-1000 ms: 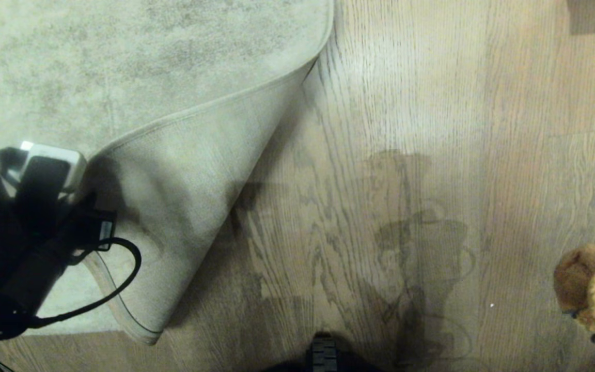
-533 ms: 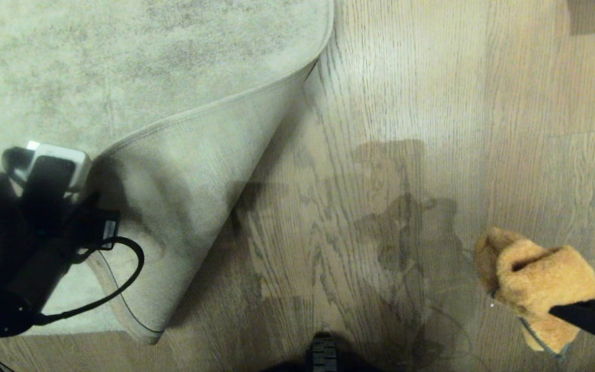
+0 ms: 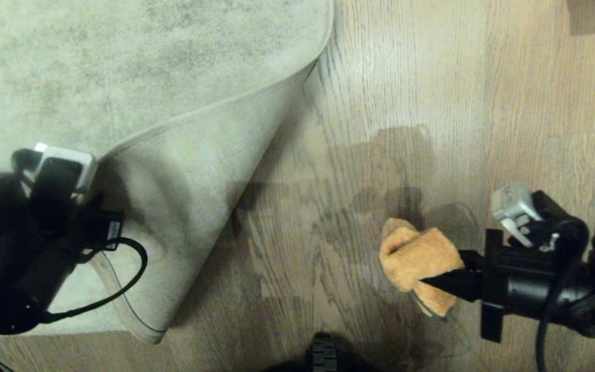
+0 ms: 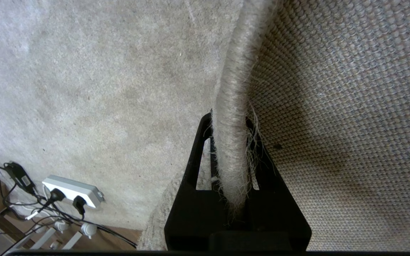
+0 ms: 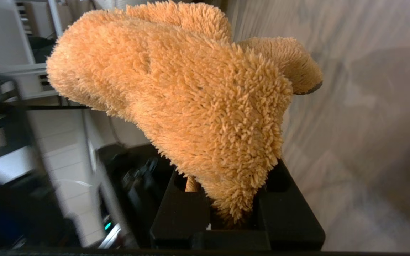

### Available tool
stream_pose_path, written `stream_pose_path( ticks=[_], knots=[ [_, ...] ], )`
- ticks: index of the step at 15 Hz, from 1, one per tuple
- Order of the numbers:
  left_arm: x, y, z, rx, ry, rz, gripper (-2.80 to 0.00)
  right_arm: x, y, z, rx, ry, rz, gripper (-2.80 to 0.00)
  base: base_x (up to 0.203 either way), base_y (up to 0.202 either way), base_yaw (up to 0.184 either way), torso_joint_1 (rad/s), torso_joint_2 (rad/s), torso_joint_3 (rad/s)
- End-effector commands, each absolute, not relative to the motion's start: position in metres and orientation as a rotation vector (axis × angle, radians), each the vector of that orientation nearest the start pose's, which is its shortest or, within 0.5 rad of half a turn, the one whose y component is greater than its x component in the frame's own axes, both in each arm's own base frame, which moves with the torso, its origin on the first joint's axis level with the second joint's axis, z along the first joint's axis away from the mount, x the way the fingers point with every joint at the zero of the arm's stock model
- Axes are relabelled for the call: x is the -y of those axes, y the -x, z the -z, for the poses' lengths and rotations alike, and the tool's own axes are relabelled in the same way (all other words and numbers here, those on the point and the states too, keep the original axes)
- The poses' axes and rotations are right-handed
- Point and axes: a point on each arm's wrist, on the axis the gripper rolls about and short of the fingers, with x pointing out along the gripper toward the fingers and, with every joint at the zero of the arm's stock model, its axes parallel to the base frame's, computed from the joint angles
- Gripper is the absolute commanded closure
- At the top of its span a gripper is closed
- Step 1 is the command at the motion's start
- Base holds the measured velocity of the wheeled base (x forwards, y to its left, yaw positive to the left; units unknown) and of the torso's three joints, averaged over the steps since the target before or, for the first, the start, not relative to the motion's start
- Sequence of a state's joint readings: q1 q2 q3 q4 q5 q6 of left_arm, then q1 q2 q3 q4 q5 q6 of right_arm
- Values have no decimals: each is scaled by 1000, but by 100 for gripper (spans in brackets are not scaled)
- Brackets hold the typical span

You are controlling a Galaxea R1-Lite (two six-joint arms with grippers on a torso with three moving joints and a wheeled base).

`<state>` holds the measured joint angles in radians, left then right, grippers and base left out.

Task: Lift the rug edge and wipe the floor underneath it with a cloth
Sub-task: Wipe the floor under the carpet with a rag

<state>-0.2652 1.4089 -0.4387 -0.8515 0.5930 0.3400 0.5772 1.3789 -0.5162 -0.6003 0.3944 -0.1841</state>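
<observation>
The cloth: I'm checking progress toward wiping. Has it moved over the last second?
Yes. The cloth, held by the right gripper, has travelled left across the floor toward the rug edge.

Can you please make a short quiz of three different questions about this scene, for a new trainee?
1. True or false: the left gripper has its fingers shut on the rug edge, holding it up so the woven backing faces the camera.
2. What does the right gripper hold? A) a pink towel B) the cloth C) nothing
3. Fill in: in the head view, the cloth is over the bare ____, to the right of the folded-back rug corner.

Key: 1 true; 2 B; 3 floor
</observation>
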Motion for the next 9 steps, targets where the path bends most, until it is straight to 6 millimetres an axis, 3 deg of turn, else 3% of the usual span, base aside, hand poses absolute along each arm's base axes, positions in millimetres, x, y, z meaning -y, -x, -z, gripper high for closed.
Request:
stream_pose_path(
  ticks=[1,5,9],
  knots=[
    [44,-209,-181,-172,-392,-310,0,-161,-202,-157,-227,214,-1020,0,0,0,0,0,0,0],
    [44,-211,-178,-181,-396,-308,0,-219,-233,-143,-150,224,-1031,0,0,0,0,0,0,0],
    [44,-211,-178,-183,-397,-309,0,-263,-255,-132,-83,211,-1056,0,0,0,0,0,0,0]
  ],
)
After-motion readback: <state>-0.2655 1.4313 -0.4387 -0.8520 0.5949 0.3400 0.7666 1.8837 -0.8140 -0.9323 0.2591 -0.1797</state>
